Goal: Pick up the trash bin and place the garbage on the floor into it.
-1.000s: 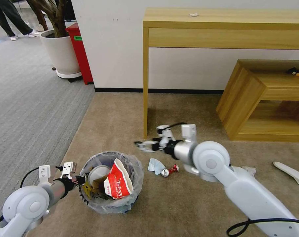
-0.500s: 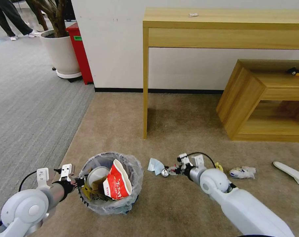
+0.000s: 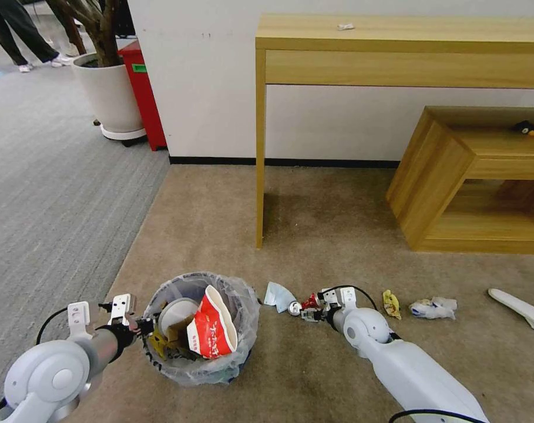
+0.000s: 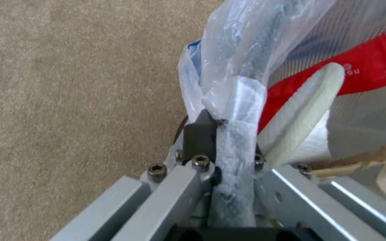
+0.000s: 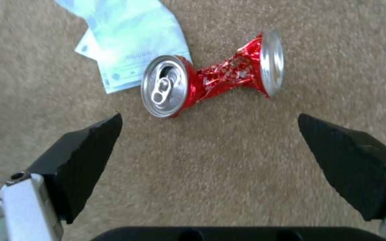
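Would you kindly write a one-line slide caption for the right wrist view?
Open right claw poised just short of a crushed red aluminium can beside a pale blue-white paper packet on beige short-pile carpet.

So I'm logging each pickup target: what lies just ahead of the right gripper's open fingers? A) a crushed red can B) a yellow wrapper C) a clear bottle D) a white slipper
A: in the right wrist view the right gripper is spread wide just short of the crushed red can, which lies on the carpet against a pale blue-white packet.
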